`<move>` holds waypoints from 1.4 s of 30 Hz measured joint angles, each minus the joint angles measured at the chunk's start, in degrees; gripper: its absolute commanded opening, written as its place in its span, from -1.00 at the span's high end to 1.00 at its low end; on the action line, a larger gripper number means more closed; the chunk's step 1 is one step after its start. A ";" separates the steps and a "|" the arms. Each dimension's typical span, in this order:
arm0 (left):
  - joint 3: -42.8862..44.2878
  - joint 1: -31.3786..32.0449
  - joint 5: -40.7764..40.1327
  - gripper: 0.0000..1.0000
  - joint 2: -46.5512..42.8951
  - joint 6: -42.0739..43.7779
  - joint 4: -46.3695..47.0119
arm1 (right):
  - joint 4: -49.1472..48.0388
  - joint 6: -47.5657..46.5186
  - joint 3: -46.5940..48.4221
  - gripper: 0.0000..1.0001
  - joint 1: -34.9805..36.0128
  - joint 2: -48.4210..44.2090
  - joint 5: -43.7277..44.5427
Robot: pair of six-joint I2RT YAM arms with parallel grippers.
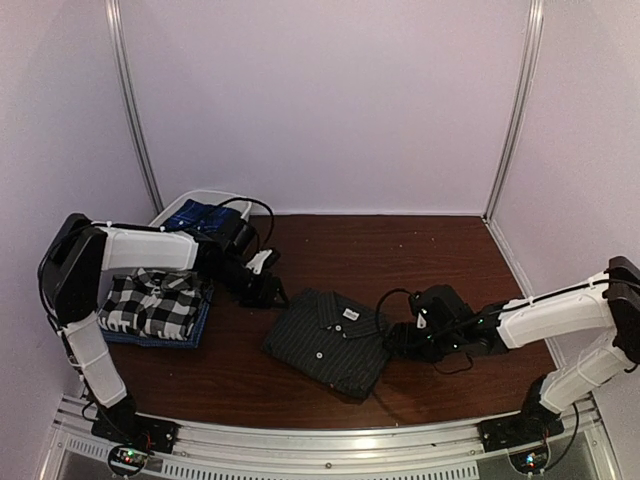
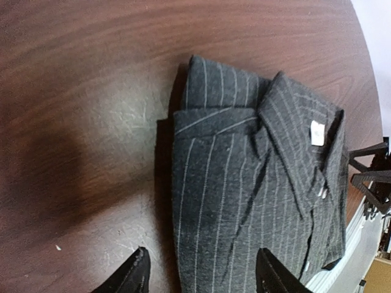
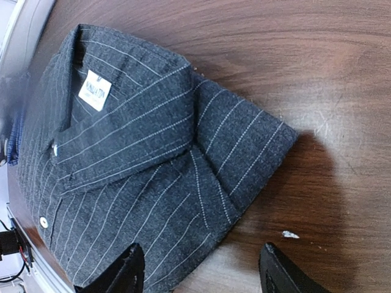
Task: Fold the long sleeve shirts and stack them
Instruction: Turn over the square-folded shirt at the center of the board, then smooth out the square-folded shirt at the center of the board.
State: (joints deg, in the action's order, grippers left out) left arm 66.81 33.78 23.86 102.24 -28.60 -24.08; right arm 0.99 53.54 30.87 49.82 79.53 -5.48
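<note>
The charcoal pinstriped shirt (image 1: 325, 340) lies folded in the middle of the table, collar up; it also shows in the left wrist view (image 2: 256, 189) and the right wrist view (image 3: 134, 165). The black-and-white checked shirt (image 1: 155, 302) lies folded on the folded dark blue shirt (image 1: 200, 330) at the left. My left gripper (image 1: 268, 296) is open and empty just above the pinstriped shirt's left edge (image 2: 204, 274). My right gripper (image 1: 398, 340) is open and empty at that shirt's right edge (image 3: 201, 274).
A white bin (image 1: 200, 205) holding blue cloth (image 1: 195, 215) stands at the back left. Pale walls enclose the wooden table (image 1: 400, 250). A small white scrap (image 3: 290, 234) lies on the wood by my right gripper.
</note>
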 measured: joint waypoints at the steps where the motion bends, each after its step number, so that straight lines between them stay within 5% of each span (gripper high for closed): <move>1: -0.09 0.00 0.48 -0.20 0.92 0.48 0.02 | -0.33 0.13 0.04 -0.26 0.07 0.52 0.22; 11: -0.57 0.35 2.12 -0.15 6.58 2.40 0.15 | -4.39 0.81 2.08 -0.01 0.81 6.14 1.53; 15: 1.31 1.18 2.29 0.19 8.44 2.19 0.39 | -4.44 0.35 3.56 0.24 0.92 7.93 1.88; 20: 2.91 2.95 2.86 0.98 9.53 0.76 0.44 | -1.09 -1.90 7.74 0.70 0.94 10.23 2.84; 25: 3.76 3.74 2.38 1.00 8.11 -0.83 0.07 | 3.58 -6.16 16.41 1.00 0.90 12.94 4.09; 30: 3.67 5.46 -0.48 1.00 1.38 -3.89 -1.49 | 7.21 -10.82 22.95 1.00 -0.02 13.70 4.24; 34: 2.69 7.41 -2.56 0.38 -2.47 -6.69 -1.18 | 8.63 -14.69 23.15 0.96 -3.23 13.70 2.75; 38: 1.88 8.02 -4.70 0.14 -0.90 -8.76 -0.74 | 9.62 -19.10 21.64 0.57 -10.23 14.08 0.96; 40: 2.08 7.50 -5.55 0.18 1.09 -8.87 -0.42 | 9.81 -21.14 21.35 0.16 -13.68 15.04 0.52; 42: 2.32 6.80 -6.34 0.24 2.99 -8.92 -0.44 | 10.51 -23.02 21.38 0.03 -16.72 16.02 0.59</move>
State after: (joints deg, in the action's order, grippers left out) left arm 69.12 40.58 17.52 105.23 -37.52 -24.51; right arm 11.51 30.52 52.25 33.10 95.55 -4.89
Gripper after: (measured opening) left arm 0.415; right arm 0.365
